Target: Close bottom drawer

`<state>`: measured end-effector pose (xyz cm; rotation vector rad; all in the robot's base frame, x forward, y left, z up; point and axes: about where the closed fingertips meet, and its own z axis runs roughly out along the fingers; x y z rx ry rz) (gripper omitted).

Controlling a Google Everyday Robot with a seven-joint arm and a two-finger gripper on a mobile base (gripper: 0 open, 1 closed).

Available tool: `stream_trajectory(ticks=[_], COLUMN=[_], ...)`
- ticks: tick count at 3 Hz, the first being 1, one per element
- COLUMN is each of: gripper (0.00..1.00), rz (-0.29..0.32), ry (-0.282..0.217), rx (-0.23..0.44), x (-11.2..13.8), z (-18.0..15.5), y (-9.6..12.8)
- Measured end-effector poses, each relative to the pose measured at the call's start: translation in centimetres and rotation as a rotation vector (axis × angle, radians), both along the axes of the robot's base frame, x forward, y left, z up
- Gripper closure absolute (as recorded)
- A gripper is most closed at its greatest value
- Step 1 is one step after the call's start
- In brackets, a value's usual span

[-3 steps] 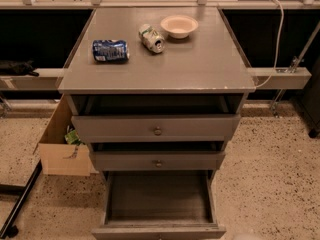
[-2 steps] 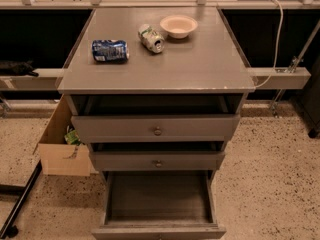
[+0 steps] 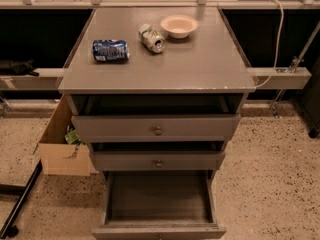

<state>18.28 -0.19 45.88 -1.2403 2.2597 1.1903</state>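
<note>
The bottom drawer (image 3: pixel 158 201) of the grey cabinet is pulled far out toward me, its long shallow box bare inside and its plain front (image 3: pixel 158 232) cut by the lower edge of the view. Above it, the middle drawer (image 3: pixel 157 160) with a small knob and the widest top drawer (image 3: pixel 155 128) with a round knob each stand slightly out. The gripper does not show anywhere in the camera view.
On the cabinet top (image 3: pixel 200 59) lie a blue can (image 3: pixel 110 50), a green-and-white can (image 3: pixel 151 37) and a cream bowl (image 3: pixel 179 26). An open cardboard box (image 3: pixel 62 144) sits on the speckled floor at the left. A black bar (image 3: pixel 20 201) crosses the lower left. A white cable (image 3: pixel 277 39) hangs at right.
</note>
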Motion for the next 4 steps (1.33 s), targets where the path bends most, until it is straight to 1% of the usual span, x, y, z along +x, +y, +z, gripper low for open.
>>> stream_trajectory(ticks=[1,2,3,4], gripper=[0.0,0.0,0.0,0.0], rz=[-0.109,-0.212,-0.329,-0.327], ry=[-0.014,-0.039,-0.091,-0.084], rx=[-0.054,-0.012,-0.007,-0.011], x=[2.0,4.3,4.9,4.8], z=[-0.4,-0.5,-0.2,-0.4], y=[1.1,1.9,1.1,1.2])
